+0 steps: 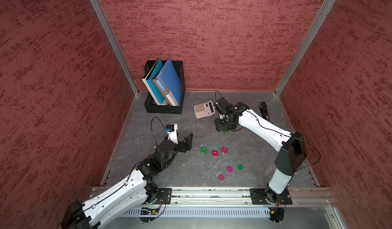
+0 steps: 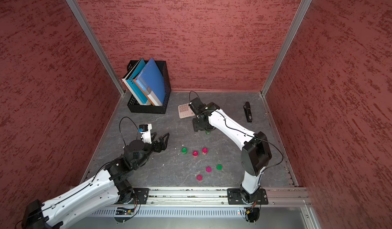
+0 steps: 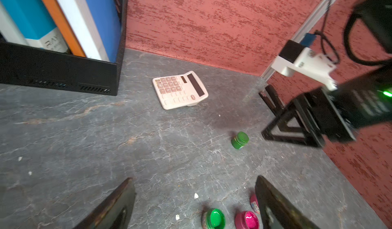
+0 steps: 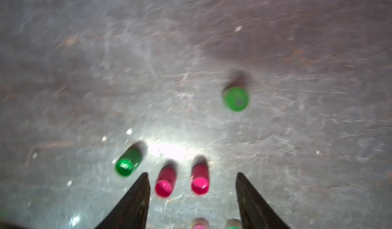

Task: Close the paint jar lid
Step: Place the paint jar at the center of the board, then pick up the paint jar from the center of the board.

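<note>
In both top views the right claw (image 1: pixel 222 128) is hiding most of the green jar (image 1: pixel 226 132). The left wrist view is showing that jar (image 3: pixel 240 140) whole, standing upright on the grey table (image 3: pixel 148 153) with its lid on, near the claw but apart from it. The blurred right wrist view is showing this claw's fingers (image 4: pixel 137 196) standing well apart, holding and touching nothing, and the left claw (image 3: pixel 194 178) is hanging wide open and empty near three open jars (image 1: pixel 214 153) and three loose lids (image 1: pixel 229 169).
</note>
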`<move>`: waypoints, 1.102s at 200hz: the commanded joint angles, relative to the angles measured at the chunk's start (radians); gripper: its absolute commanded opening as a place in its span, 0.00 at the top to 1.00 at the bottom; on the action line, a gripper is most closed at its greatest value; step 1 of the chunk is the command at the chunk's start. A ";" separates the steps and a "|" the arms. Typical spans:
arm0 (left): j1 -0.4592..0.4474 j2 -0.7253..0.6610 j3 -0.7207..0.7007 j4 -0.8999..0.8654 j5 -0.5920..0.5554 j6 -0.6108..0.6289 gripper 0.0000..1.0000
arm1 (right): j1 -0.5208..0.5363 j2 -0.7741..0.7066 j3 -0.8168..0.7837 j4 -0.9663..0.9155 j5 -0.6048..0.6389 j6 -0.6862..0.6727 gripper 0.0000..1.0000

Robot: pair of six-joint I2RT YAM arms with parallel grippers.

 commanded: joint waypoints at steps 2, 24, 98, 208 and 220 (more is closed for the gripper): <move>0.035 -0.025 -0.004 -0.076 -0.018 -0.048 0.06 | 0.093 0.041 0.020 -0.109 -0.103 -0.028 0.35; 0.056 -0.046 -0.003 -0.126 -0.023 -0.064 0.00 | 0.143 0.080 0.038 -0.121 -0.148 -0.042 0.31; 0.074 -0.137 -0.039 -0.210 -0.028 -0.112 0.00 | 0.189 0.204 0.051 -0.077 -0.206 -0.033 0.28; 0.083 -0.128 -0.053 -0.197 -0.006 -0.126 0.00 | 0.189 0.374 0.156 -0.071 -0.210 -0.044 0.43; 0.084 -0.128 -0.051 -0.197 -0.003 -0.125 0.00 | 0.189 0.385 0.159 -0.073 -0.211 -0.044 0.45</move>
